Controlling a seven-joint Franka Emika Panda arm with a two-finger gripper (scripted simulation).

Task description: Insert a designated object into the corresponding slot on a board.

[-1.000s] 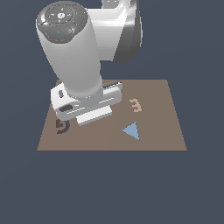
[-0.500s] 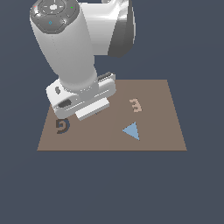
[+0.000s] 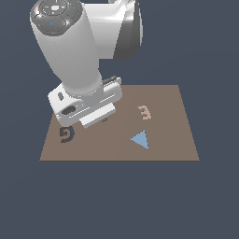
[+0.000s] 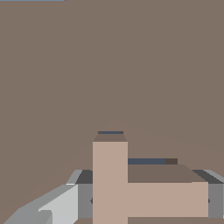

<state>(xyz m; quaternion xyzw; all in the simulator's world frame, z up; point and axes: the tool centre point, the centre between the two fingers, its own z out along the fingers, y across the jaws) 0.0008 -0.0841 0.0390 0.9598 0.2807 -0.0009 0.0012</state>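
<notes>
Dark slate-blue emptiness surrounds the brown board (image 3: 163,135), which lies flat and carries every small shape. Beside the gripper (image 3: 95,119), toward the exterior view's right, sit the small tan E-shaped piece (image 3: 145,112) and the blue triangle (image 3: 140,139); just off its other side, toward the exterior view's left, is the dark spiral mark (image 3: 66,134).

In the wrist view the gripper's grey fingers (image 4: 57,205) are pressed in on the tan T-shaped piece (image 4: 127,192), pinching it between them. The piece is held flat, parallel to the board, which suits lowering it straight into a recess. Just past its edges thin dark strips show (image 4: 146,161); these look like parts of the T-shaped slot, so the piece seems to hang right above the slot and nearly aligned with it. I cannot tell whether it already touches the board. In the exterior view the piece and most of the slot are hidden under the arm.

Compared with a second ago, the arm's upper body has swung toward the exterior view's left and the hand has turned a little, while the loose shapes on the board have stayed put. My reading is that the insertion is in its final alignment and descent.
</notes>
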